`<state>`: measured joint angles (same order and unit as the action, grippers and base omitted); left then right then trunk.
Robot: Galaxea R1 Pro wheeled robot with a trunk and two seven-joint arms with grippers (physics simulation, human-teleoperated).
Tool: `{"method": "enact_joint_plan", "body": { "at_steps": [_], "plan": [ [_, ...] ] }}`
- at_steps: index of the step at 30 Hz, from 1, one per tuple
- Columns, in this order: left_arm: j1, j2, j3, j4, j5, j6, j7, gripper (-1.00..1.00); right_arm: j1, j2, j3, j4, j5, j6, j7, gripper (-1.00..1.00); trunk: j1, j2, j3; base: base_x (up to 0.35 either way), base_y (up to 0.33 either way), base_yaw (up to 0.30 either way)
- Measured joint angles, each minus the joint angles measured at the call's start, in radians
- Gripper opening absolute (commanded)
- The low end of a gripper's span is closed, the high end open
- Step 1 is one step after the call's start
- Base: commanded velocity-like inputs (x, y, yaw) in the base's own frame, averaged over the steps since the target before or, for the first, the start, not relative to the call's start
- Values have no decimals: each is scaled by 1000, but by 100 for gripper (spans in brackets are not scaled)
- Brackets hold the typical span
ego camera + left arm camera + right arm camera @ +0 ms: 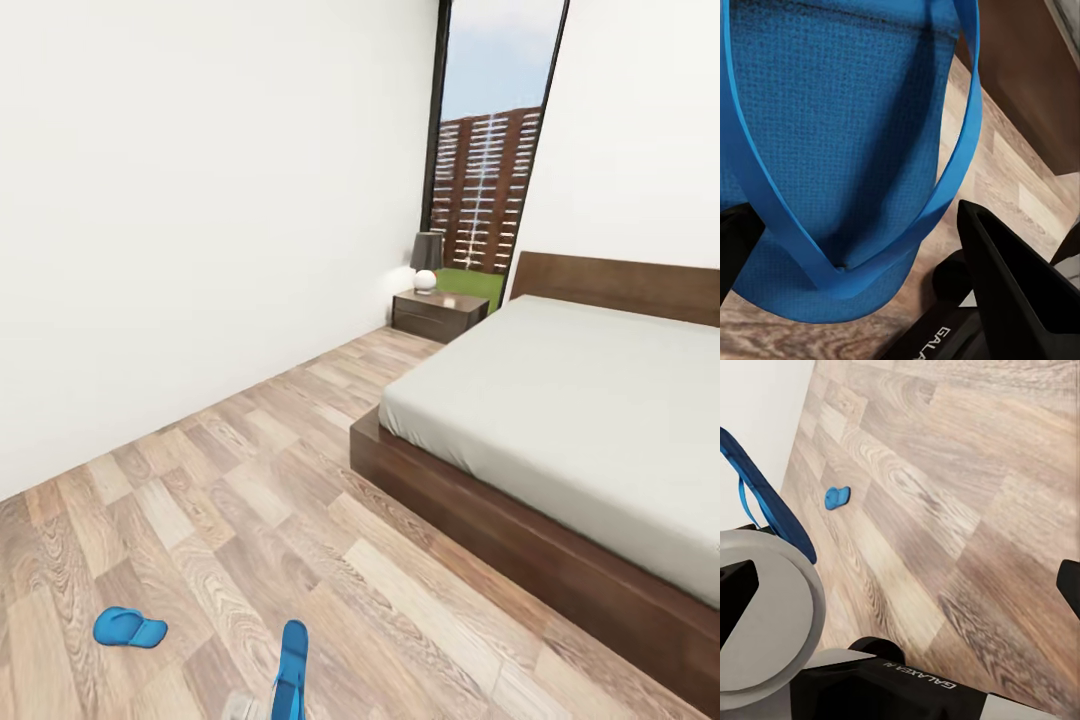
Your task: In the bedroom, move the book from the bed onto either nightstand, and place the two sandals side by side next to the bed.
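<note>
I am operating in the bedroom, with the head camera looking over the wood-plank floor [250, 480] toward the bed [560, 420] on the right and a nightstand [440, 312] at the far end beside the window [490, 140]. Left gripper [862, 255]: in the left wrist view one sandal [832, 135] fills the space between its dark fingers [1012, 277], sole facing the camera and thong strap crossing in front; I judge that the jaws are closed on it, part-way open only by the thickness of what they grip, though the exact contact point is hidden. In the head view this held sandal [291, 668] stands on edge at the near bottom of the picture, above the floor. Right gripper [900, 592]: its fingertips sit wide apart at the two edges of the right wrist view with floor and a round grey part of the robot between them, so it is open and holds nothing. The second sandal [130, 628] lies flat on the floor at the near left, well apart from the bed. Status: the sandal pair is not yet placed; one is in hand, one is on the floor away from the bed. The visible part of the mattress carries no book, and the nightstand top shows only a lamp [427, 260]; I cannot tell where the book is, so that step remains unconfirmed.
</note>
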<state>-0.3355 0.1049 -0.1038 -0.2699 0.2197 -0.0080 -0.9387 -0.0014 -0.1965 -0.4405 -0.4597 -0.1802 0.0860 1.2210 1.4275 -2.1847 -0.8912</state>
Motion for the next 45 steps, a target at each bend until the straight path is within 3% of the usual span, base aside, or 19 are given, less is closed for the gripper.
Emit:
{"method": "enact_joint_plan", "body": {
  "at_steps": [22,45],
  "plan": [
    [0,0,0,0,-1,0,2,-100,0,0,3,0,0,-1,7,100,0,0,0,301,0,-1],
    [0,0,0,0,0,1,2,-100,0,0,3,0,0,-1,6,100,0,0,3,236,0,119]
  ]
}}
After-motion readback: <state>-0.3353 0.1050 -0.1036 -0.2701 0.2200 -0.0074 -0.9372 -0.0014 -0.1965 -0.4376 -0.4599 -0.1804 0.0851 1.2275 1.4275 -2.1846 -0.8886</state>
